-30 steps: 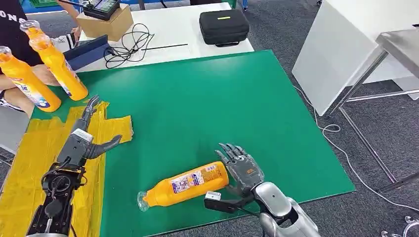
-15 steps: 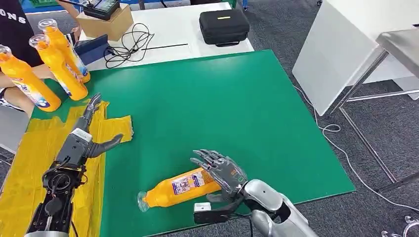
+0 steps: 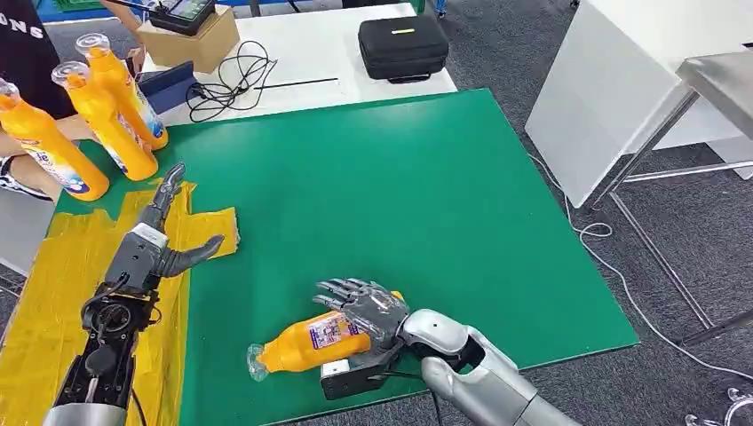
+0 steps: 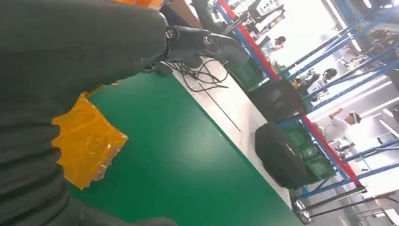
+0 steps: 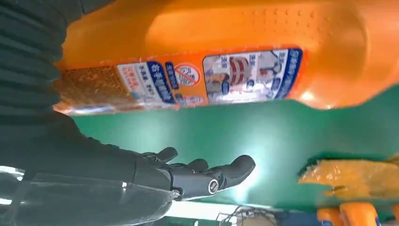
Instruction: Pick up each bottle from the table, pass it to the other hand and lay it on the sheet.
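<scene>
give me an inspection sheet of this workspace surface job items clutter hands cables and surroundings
Surface: green table mat, with a crinkled yellow plastic sheet along the robot's left side.
Job's things: one orange plastic bottle lying on its side near the front edge; three more upright orange bottles at the far left corner by a person's forearm.
Clutter: black zipped case and cardboard box on the white table behind.
Hands: right hand over the lying bottle, fingers spread, grasp not closed; left hand open above the sheet.
Cables: black cable coil on the white table; white cable on the floor.
Surroundings: grey carpet, white panel.
</scene>
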Robot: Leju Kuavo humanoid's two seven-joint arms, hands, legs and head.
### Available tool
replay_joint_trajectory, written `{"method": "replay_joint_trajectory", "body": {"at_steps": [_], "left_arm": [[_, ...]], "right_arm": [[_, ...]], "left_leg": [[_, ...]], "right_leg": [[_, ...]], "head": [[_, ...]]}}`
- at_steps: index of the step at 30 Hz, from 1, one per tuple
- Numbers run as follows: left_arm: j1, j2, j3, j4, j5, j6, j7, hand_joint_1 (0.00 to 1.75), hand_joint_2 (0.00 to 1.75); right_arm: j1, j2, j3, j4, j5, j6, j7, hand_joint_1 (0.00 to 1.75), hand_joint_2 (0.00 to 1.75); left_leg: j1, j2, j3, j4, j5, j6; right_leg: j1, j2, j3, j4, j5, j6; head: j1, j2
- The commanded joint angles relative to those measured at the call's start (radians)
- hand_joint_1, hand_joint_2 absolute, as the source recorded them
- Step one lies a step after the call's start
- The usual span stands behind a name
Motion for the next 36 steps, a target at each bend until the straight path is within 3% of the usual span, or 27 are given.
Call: {"method": "replay_joint_trajectory", "body": {"at_steps": [1, 5, 25, 26, 28, 30, 36], "left_arm": [[-0.047, 0.003, -0.011, 0.087, 0.005, 0.003, 0.002, 0.0, 1.75], [-0.044, 0.003, -0.016, 0.083, 0.004, 0.01, 0.002, 0.0, 1.75], [-0.055, -0.003, -0.033, 0.116, 0.008, 0.008, 0.014, 0.0, 1.75], [-0.049, -0.002, -0.031, 0.108, 0.009, 0.008, 0.017, 0.0, 1.75], [-0.044, 0.0, -0.03, 0.108, 0.009, 0.009, 0.016, 0.0, 1.75], [-0.035, -0.002, -0.026, 0.098, 0.008, 0.008, 0.019, 0.0, 1.75], [-0.029, -0.006, -0.03, 0.094, 0.002, 0.006, 0.024, 0.0, 1.75]], "right_arm": [[-0.106, 0.027, 0.073, 0.227, -0.013, 0.027, 0.03, 0.0, 1.75], [-0.114, 0.065, 0.062, 0.334, 0.011, -0.008, 0.064, 0.0, 1.75], [-0.059, 0.049, 0.028, 0.332, 0.196, -0.058, 0.217, 0.0, 1.75], [-0.055, 0.05, 0.024, 0.326, 0.201, -0.06, 0.215, 1.38, 1.75], [-0.055, 0.053, 0.024, 0.325, 0.202, -0.06, 0.215, 1.47, 1.75], [-0.053, 0.057, 0.018, 0.325, 0.211, -0.056, 0.208, 1.75, 1.75], [-0.037, 0.066, -0.004, 0.313, 0.224, -0.064, 0.197, 1.75, 1.75]], "left_leg": [[0.001, 0.001, 0.002, 0.0, -0.001, -0.001], [0.001, 0.001, 0.005, 0.0, -0.002, -0.002], [0.002, -0.002, 0.011, 0.0, 0.0, -0.002], [0.002, -0.002, 0.012, -0.001, 0.0, -0.002], [0.002, 0.0, 0.012, -0.001, 0.0, -0.003], [0.002, 0.001, 0.013, 0.0, 0.0, -0.003], [0.002, 0.001, 0.014, -0.001, 0.001, -0.002]], "right_leg": [[0.001, 0.0, 0.002, 0.0, -0.001, -0.001], [0.002, 0.0, 0.005, -0.001, -0.001, -0.001], [0.003, -0.006, 0.012, -0.002, -0.001, -0.002], [0.002, -0.005, 0.011, -0.002, -0.001, -0.001], [0.002, -0.003, 0.012, -0.002, -0.001, -0.001], [0.002, -0.002, 0.012, -0.002, -0.001, -0.002], [0.002, -0.002, 0.013, -0.002, -0.001, -0.002]], "head": [[0.0, 0.0], [0.0, 0.0], [0.0, 0.0], [0.0, 0.0], [0.0, 0.0], [-0.001, 0.0], [0.0, 0.0]]}}
